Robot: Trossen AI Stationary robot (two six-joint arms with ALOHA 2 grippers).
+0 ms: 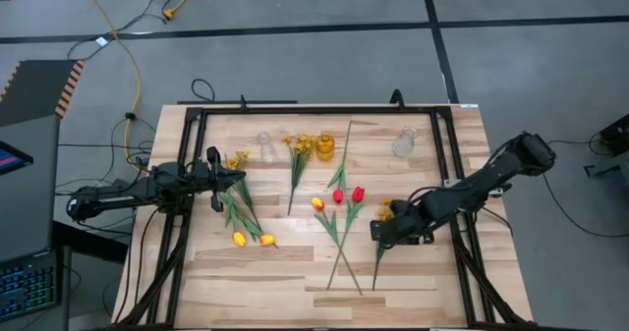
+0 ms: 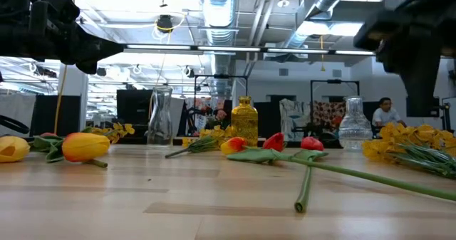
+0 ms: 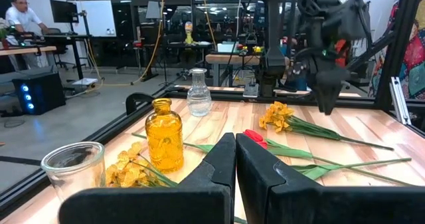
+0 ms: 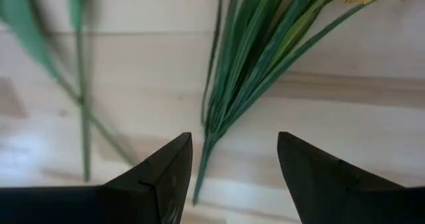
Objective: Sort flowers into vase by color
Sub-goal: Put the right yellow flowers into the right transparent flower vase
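Over spray stem end at table's right: right gripper (image 4: 229,167) part open, fingers either side of green stems, holding nothing, contact not evident. Yellow spray (image 1: 385,211) lies flat beneath it. Left gripper (image 3: 235,164) fully shut, empty, parked at left side near yellow tulips (image 1: 252,239). Red tulips (image 1: 348,194) lying mid-table. Amber vase (image 1: 325,145) and two clear vases (image 1: 266,147) look empty. Judgement: sorting not started, first pick pending; all flowers left.
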